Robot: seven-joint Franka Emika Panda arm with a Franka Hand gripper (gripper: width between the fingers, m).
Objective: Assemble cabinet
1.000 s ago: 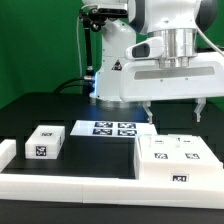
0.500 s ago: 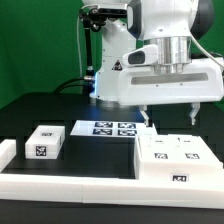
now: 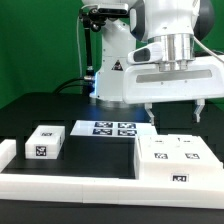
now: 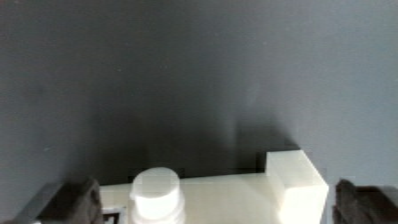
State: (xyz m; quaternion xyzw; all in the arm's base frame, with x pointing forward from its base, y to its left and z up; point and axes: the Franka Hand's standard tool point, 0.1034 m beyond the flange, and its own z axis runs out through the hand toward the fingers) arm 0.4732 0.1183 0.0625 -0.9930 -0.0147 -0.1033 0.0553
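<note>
Exterior view: the gripper [image 3: 174, 112] is seen spread and empty above the cabinet [image 3: 175, 166]; approach is judged, descent and closure being required.

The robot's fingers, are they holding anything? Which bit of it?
Nothing is held. The gripper hangs open above the cabinet, and its fingers are spread wide with only air between them.

Arm [image 3: 150, 20]: rounded glossy white shells noted | Wrist flange [image 3: 166, 45]: ribbed silver-grey metal cylinder recorded | Gripper [image 3: 174, 112]: broad white housing, with a small dark marking seen towards the exterior view's left | Fingers [image 3: 150, 112]: slim, greyish | pads [image 4: 71, 203]: shown black in the wrist view
</note>
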